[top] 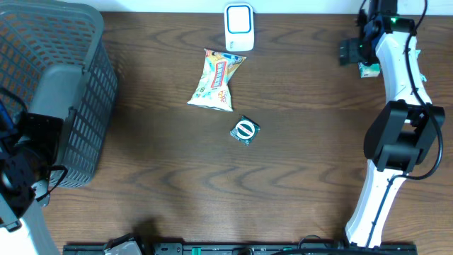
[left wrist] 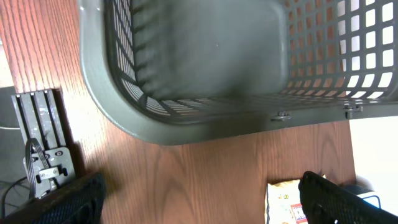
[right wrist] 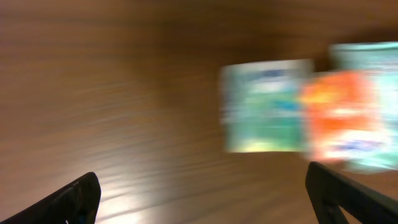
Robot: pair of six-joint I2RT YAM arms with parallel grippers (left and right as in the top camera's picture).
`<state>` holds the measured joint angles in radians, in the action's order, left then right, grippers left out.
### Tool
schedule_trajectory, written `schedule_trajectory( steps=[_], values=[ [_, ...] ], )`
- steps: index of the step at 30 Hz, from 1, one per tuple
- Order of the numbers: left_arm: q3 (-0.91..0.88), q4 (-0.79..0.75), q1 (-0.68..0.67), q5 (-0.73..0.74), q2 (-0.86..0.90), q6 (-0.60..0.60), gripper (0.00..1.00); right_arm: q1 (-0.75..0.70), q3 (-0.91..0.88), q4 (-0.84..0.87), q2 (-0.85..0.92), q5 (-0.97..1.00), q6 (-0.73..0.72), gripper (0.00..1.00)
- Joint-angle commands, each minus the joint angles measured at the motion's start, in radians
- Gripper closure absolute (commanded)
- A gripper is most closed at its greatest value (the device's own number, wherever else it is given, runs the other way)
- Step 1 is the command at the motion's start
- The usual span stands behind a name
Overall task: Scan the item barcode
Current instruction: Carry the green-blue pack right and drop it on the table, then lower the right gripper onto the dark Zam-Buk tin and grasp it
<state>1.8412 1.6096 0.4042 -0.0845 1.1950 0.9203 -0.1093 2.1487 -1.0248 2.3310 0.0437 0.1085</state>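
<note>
Black fingertips of the right claw (right wrist: 211, 202) stand far apart at the lower corners of its own wrist view, released, with nothing between them. Just beyond them a teal packet (right wrist: 264, 106) lies flat on the desk (top: 297, 184) with an orange packet (right wrist: 339, 115) overlapping its right side. The blur is too strong to read a label or find a barcode.

From overhead this claw sits at the far right corner of the desk, and only a sliver of teal shows beside the arm. If that packet is the item to scan, the move turns on one relation. The barcode scanner (top: 238, 27) stands well away to the claw's left, against the middle of the far edge.

A snack bag (top: 218, 79) already lies just on the near side of the scanner. Its long axis runs from far edge to near edge, leaning a little left. A round-logo sachet (top: 245, 131) rests nearer the desk's middle. The right arm is the closer one to all of these.

The left claw (left wrist: 202, 202) is also spread wide and empty, at the left edge beside the grey basket (left wrist: 112, 93).

The overhead alone gives the layout and the scanner. The right wrist view alone shows the orange packet, and the left wrist view catches only a corner of the snack bag.
</note>
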Motion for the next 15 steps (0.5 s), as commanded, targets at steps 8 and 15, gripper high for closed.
schedule_trajectory(
  steps=[8, 15],
  values=[
    [0.006, 0.047, 0.005, -0.010, 0.000, 0.005, 0.02, 0.124, 0.002, -0.348, -0.012, -0.752, 0.032, 0.02],
    [0.006, 0.047, 0.005, -0.010, 0.000, 0.005, 0.02, 0.298, -0.014, -0.462, -0.012, -0.491, 0.183, 0.13]
  ],
)
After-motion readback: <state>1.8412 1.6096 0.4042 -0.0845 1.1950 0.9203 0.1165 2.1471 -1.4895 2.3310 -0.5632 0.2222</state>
